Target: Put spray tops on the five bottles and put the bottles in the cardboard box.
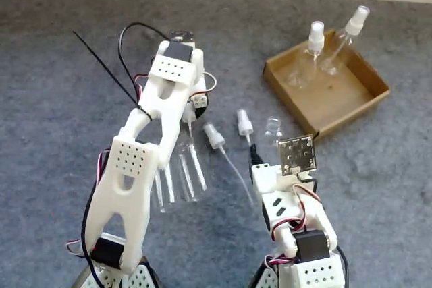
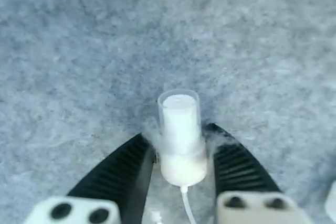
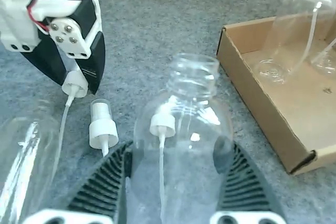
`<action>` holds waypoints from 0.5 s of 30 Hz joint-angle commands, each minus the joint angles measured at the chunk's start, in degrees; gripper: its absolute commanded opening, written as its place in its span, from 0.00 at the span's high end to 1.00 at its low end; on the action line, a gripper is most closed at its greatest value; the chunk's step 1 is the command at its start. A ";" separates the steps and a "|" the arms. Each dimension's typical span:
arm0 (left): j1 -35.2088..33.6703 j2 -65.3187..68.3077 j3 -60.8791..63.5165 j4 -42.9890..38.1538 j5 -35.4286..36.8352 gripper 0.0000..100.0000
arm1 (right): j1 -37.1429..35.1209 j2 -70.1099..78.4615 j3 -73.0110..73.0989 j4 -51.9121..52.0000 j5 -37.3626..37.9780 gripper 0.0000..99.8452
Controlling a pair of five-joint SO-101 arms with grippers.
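My left gripper [image 1: 192, 114] is closing on a white spray top [image 2: 179, 114] with a thin tube, lying on the grey carpet; the same gripper [image 3: 79, 72] and top [image 3: 75, 84] appear in the right wrist view. My right gripper [image 3: 176, 148] is shut on an upright clear bottle [image 3: 193, 85] with an open neck, also seen at bottle [image 1: 273, 128] in the high view. Two loose spray tops [image 1: 214, 135] [image 1: 244, 124] lie between the arms. The cardboard box [image 1: 368, 102] at the back right holds two capped bottles [image 1: 312, 52] [image 1: 345, 42].
Clear uncapped bottles [image 1: 177, 177] lie on their sides under the left arm's forearm. A black cable [image 1: 101, 65] runs along the left arm. The box's near wall [image 3: 257, 103] stands close to the held bottle.
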 commanded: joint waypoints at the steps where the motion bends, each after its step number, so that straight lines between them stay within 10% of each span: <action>1: 0.22 -0.92 -2.15 0.35 -0.09 0.97 | -0.48 -0.84 2.24 -1.63 0.62 0.91; 15: 0.40 -0.84 -29.14 -1.14 -0.09 0.97 | -0.48 -0.84 4.62 -1.71 0.62 0.91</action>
